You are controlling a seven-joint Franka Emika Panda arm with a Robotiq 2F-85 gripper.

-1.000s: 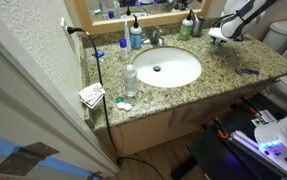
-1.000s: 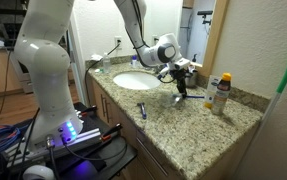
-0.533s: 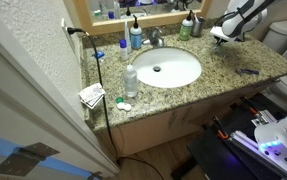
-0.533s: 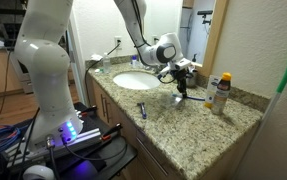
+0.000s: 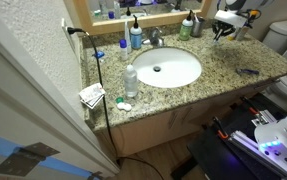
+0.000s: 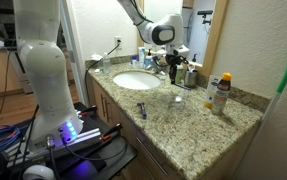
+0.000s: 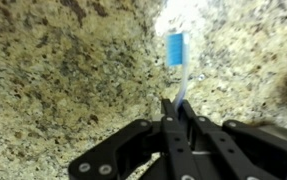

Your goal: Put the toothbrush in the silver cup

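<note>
The jaws are seen clamped on the white handle of the toothbrush [image 7: 180, 80], which is held by the gripper [image 7: 175, 105] above the granite counter [image 7: 63, 70], so the pickup is judged done, while carriage to the silver cup [image 5: 186, 29] beside the faucet [image 5: 156, 38] and lowering into it are left.

A speckled brown-and-cream granite countertop [image 5: 228, 60] runs along the wall, with 1 white oval sink basin [image 5: 173, 68] sunk into it; a pale vanity cabinet [image 5: 173, 120] stands beneath; a wood-framed mirror [image 5: 113, 6] hangs over the counter's back edge; a white textured wall [image 5: 23, 60] fills the near side in an exterior view; a beige wall [image 6: 258, 50] borders the counter's end; the floor [image 5: 158, 160] is brown; the light is soft and even; the wrist view shows granite close up, slightly blurred.
</note>
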